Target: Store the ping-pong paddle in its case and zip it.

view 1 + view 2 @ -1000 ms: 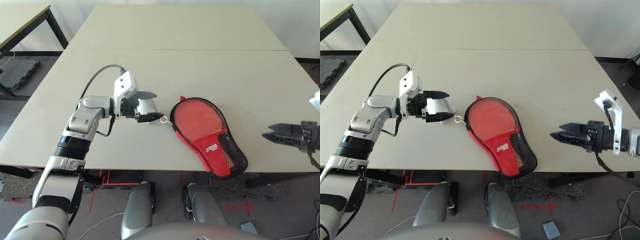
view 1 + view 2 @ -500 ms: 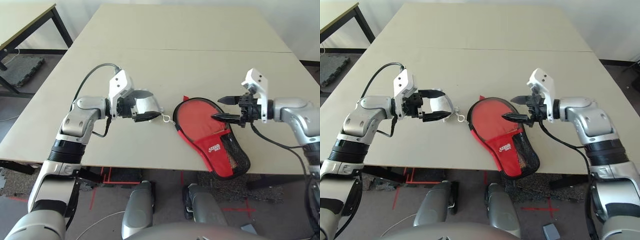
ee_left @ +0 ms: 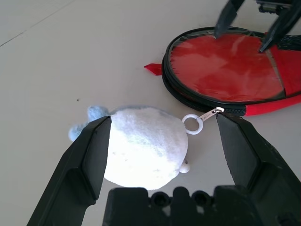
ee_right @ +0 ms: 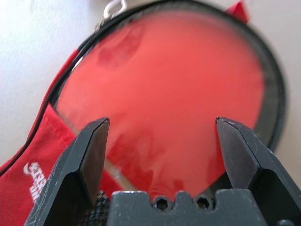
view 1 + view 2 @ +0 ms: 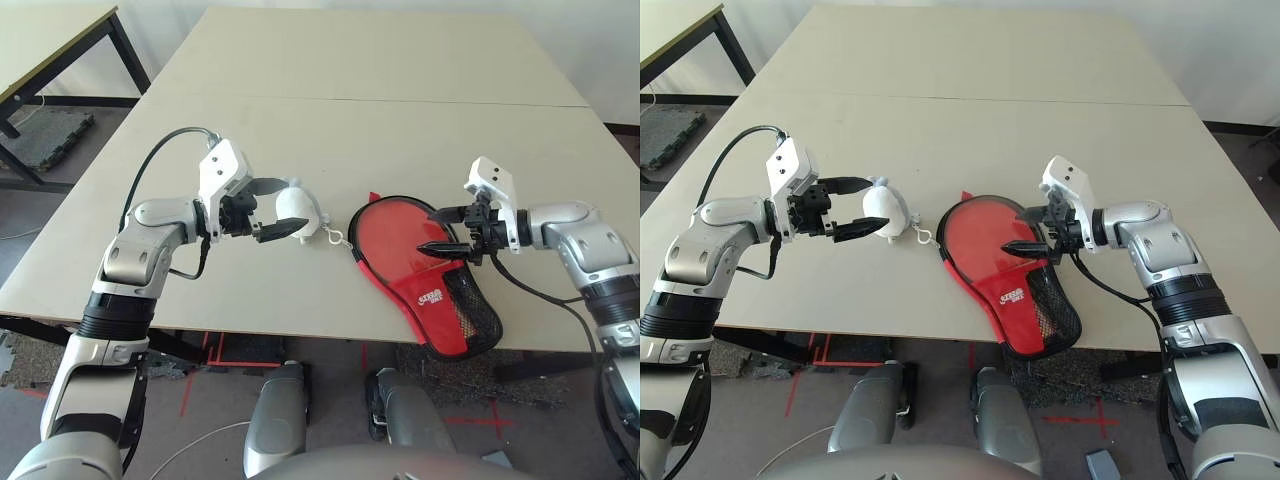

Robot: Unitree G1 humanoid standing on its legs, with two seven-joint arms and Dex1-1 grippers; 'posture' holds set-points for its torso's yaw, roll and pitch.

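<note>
The case (image 5: 428,297) lies unzipped on the table, red side up, black zipper rim around it. Inside it the ping-pong paddle (image 5: 398,235) shows its round red face; the red flap and mesh pocket cover its handle. My right gripper (image 5: 428,230) hovers open just over the lower part of that face, as seen in the right wrist view (image 4: 162,122). My left gripper (image 5: 290,205) is open left of the case, with a white plush lump (image 3: 141,146) lying between its fingers. The lump's ring joins the zipper pull (image 3: 209,114).
The case's narrow end (image 5: 455,340) juts over the table's front edge. A seam (image 5: 350,98) crosses the tabletop farther back. A second table (image 5: 50,50) stands at the far left, with a dark mat on the floor beside it.
My right arm swung in from the table's right edge to above the paddle face. My left gripper drew back leftward, so the white lump now sits near its fingertips.
</note>
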